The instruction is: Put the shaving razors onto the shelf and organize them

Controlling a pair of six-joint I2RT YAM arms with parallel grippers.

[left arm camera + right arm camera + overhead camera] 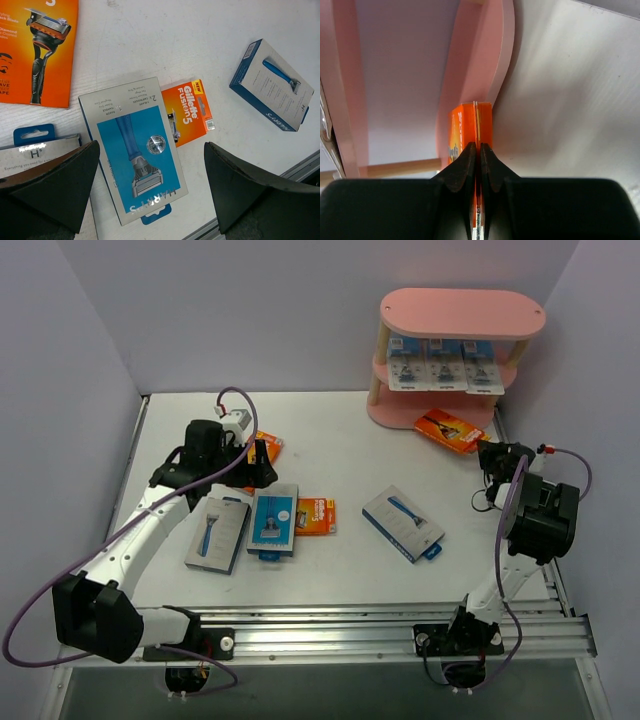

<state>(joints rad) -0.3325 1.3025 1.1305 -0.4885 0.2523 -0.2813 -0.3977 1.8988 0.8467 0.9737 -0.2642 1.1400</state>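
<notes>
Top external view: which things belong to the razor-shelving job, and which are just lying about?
Job: pink shelf; three cards on its middle tier; orange pack in right gripper; three blue-grey boxes; small orange box; large orange pack beside left gripper.
Just there: purple cables; metal rail.

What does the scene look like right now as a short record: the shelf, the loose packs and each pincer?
shelf: pink shelf, three white-blue packs on its middle tier
loose packs: five on the table, including a Harry's box and a Gillette Fusion5 box
left pincer: open, above the Harry's box
right pincer: shut on an orange pack at the shelf's bottom board
</notes>
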